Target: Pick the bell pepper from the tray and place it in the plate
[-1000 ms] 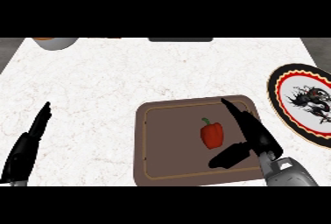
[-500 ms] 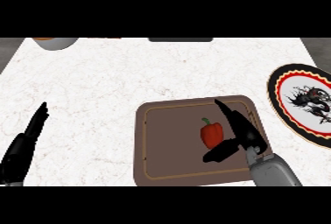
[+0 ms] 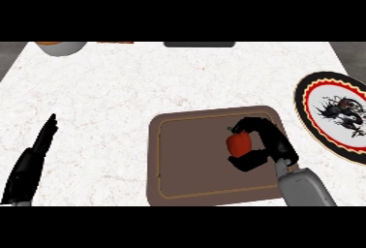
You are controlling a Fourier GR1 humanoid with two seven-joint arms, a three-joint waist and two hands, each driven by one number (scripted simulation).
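Head view has my right hand (image 3: 259,145) curled around the red bell pepper (image 3: 238,143), which sits right of center on the brown tray (image 3: 186,160). So I'm at the grab step. Next I'd lift and swing right of the tray to the plate (image 3: 336,114). Left hand (image 3: 32,164) rests straight-fingered, far left of the tray.

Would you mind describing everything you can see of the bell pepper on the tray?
The bell pepper is small, glossy red, with a short green stem at its upper left. It stands on the brown tray, right of the tray's middle. The right hand curls round it, fingers over its top and right side, thumb below it. Its underside is hidden.
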